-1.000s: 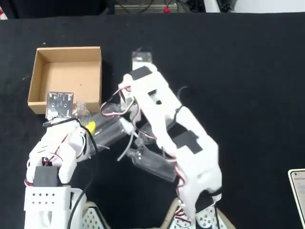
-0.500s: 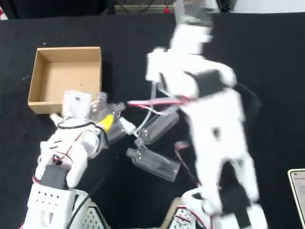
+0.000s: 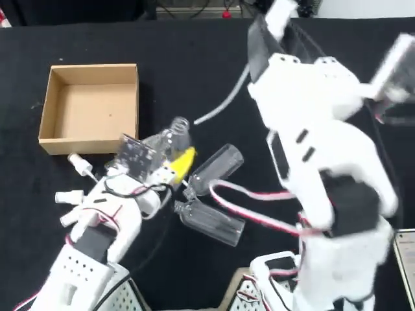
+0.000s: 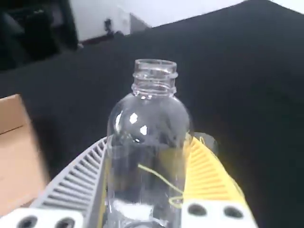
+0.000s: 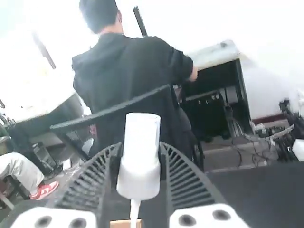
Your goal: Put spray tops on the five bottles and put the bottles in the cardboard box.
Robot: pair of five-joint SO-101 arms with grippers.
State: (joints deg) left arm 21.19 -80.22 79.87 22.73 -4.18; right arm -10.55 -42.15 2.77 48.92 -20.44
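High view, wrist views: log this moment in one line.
left pincer: shut on clear capless plastic bottle | right pincer: shut on white spray top | black table: two capless bottles lying | brown cardboard box: no bottles

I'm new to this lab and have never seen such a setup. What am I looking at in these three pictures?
Two small white robot arms sit side by side at a black table. One picture looks down from above. The other two come from a camera on each arm's wrist. On the table are a cardboard box, two clear bottles lying on their sides, and loose spray tops. The left gripper clamps an open-necked bottle. The right gripper, lifted off the table, holds a white spray top.
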